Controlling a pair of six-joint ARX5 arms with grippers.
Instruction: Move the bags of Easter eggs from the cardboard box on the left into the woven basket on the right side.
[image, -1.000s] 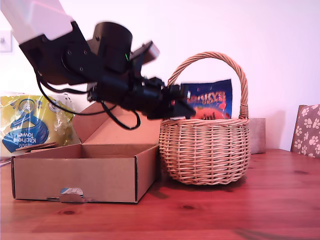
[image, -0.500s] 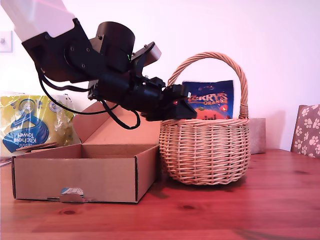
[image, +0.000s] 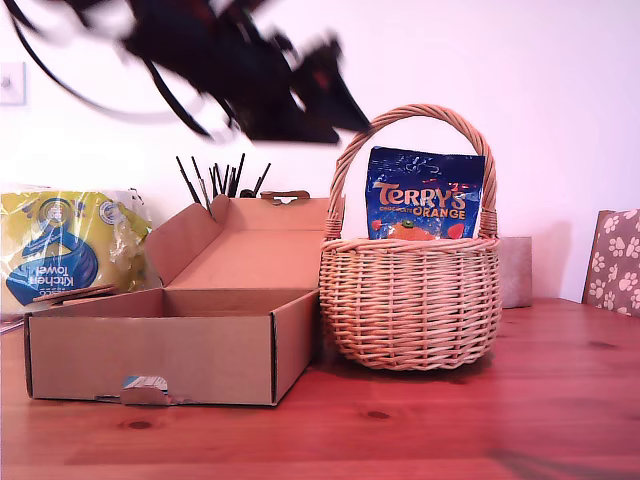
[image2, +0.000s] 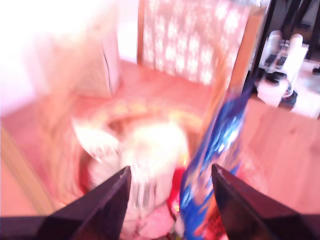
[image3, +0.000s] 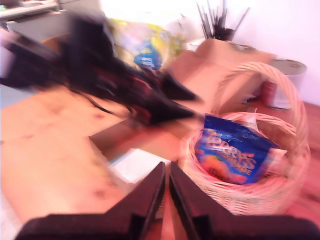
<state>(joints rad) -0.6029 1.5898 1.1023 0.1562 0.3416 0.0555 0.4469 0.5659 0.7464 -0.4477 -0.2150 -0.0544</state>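
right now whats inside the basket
The blue Terry's Orange bag stands upright in the basket, its top above the rim. The blurred first wrist view shows something whitish beside it, too smeared to identify. The wicker wall hides the basket's bottom.

Second gripper (image3: 166, 192) jaws nearly closed, nothing between them. Blue Terry's Orange bag (image3: 235, 156) stands in woven basket (image3: 295, 150). Blurred first gripper (image3: 172, 102) above open cardboard box (image3: 220, 62); kitchen towel pack (image3: 145, 47) behind.
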